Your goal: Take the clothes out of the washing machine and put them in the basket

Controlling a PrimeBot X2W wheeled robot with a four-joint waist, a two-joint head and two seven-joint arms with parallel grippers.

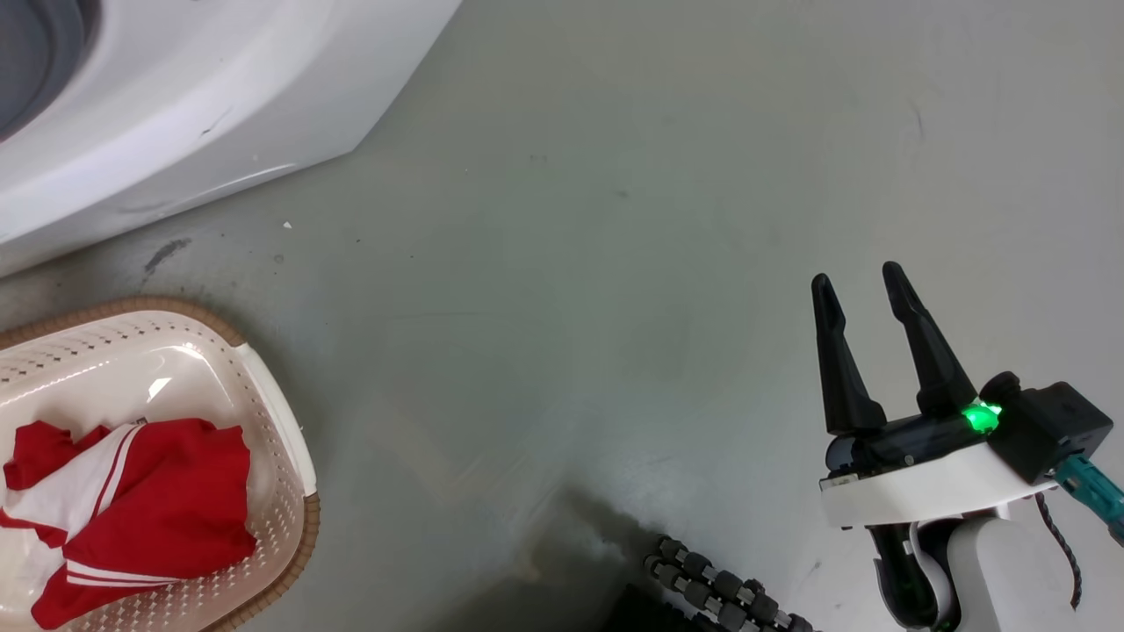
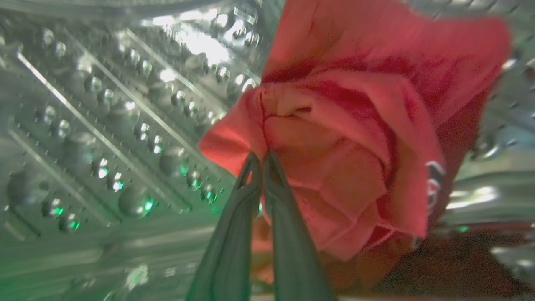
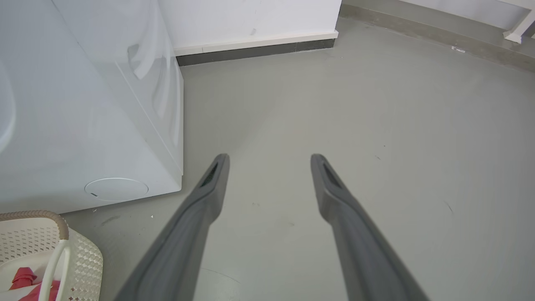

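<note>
Inside the perforated steel drum of the washing machine, my left gripper is shut on a fold of red clothes, which bunch up to the right of its fingers. The machine's white body fills the head view's upper left. The cream basket sits at the lower left with a red garment with white stripes in it. My right gripper hangs open over bare floor at the lower right, holding nothing. The right wrist view has the washing machine and the basket to the left.
Grey floor stretches between the machine and my right arm. A black ribbed cable lies by the robot's base. A white wall with dark skirting stands behind the machine.
</note>
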